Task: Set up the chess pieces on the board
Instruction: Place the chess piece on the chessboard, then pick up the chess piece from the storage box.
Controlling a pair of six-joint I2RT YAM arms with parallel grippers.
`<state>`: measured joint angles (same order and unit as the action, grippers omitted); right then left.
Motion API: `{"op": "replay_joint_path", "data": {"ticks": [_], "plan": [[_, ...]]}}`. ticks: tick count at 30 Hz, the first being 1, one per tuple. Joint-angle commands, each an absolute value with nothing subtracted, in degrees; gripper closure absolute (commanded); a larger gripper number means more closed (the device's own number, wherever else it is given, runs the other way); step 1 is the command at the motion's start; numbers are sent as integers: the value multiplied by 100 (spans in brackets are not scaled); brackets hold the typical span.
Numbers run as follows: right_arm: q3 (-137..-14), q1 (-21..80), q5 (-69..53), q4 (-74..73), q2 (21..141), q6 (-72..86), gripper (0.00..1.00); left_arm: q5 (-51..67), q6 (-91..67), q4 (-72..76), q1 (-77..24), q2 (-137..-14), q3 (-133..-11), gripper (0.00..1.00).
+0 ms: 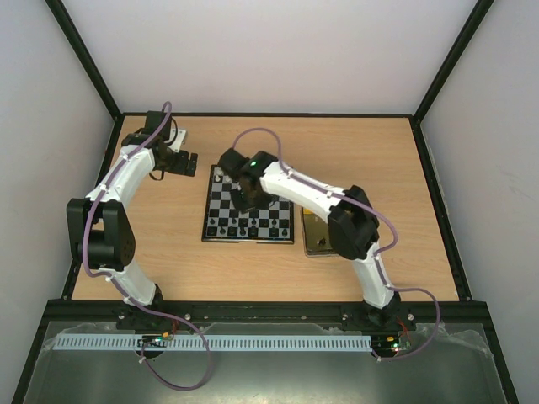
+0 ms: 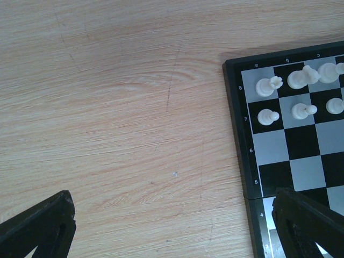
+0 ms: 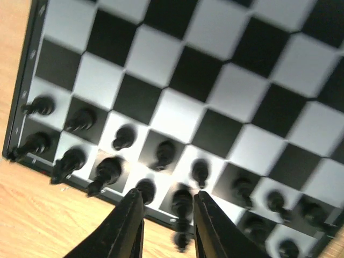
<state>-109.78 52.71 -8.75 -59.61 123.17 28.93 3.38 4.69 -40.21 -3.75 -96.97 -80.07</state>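
The board [image 1: 253, 210] lies mid-table, and its rim [image 2: 236, 118] crosses the left wrist view. White chess pieces [image 2: 267, 86] stand on its far rows. Black chess pieces [image 3: 80, 119] fill the near two rows. My right gripper [image 3: 167, 194] moves above the middle of the board, open. A tall black piece [image 3: 183, 201] stands on the board, well away from its empty fingers. My left gripper [image 2: 172, 196] is open wide over bare wood just left of the board, holding nothing. From above, the left gripper [image 1: 189, 162] sits by the board's far left corner.
A yellow-lined metal tin [image 1: 313, 236] lies right of the board, partly under the right arm's elbow. Black frame rails edge the wooden table [image 1: 152, 252]. White walls close in the back and both sides.
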Motion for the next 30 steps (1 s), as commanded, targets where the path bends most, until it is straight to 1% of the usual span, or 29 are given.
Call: {"op": "replay_joint_path", "data": {"ticks": [1, 8, 12, 14, 17, 19, 24, 30], "plan": [[-10915, 4586, -451, -6413, 11590, 3048, 76, 331, 471, -4090, -404, -9705, -8123, 0], [-9445, 3521, -284, -6325, 10411, 3198, 80, 361, 466, -4069, -413, -9722, -8109, 1], [-8360, 3198, -370, -6064, 9844, 3265, 81, 377, 466, -4069, -413, -9734, -8103, 1], [-7794, 3129, -485, -5826, 9586, 3351, 81, 378, 470, -4076, -422, -9735, -8104, 1], [-6924, 3068, -721, -5442, 9217, 3505, 75, 361, 469, -4087, -438, -9721, -8115, 0], [-6499, 3046, -801, -5233, 9057, 3601, 74, 356, 471, -4094, -456, -9714, -8127, 1], [-5777, 2999, -976, -4847, 8769, 3757, 74, 334, 477, -4097, -500, -9690, -8105, 1], [-5459, 2986, -1054, -4684, 8669, 3787, 74, 300, 477, -4102, -536, -9668, -8087, 0]]}}
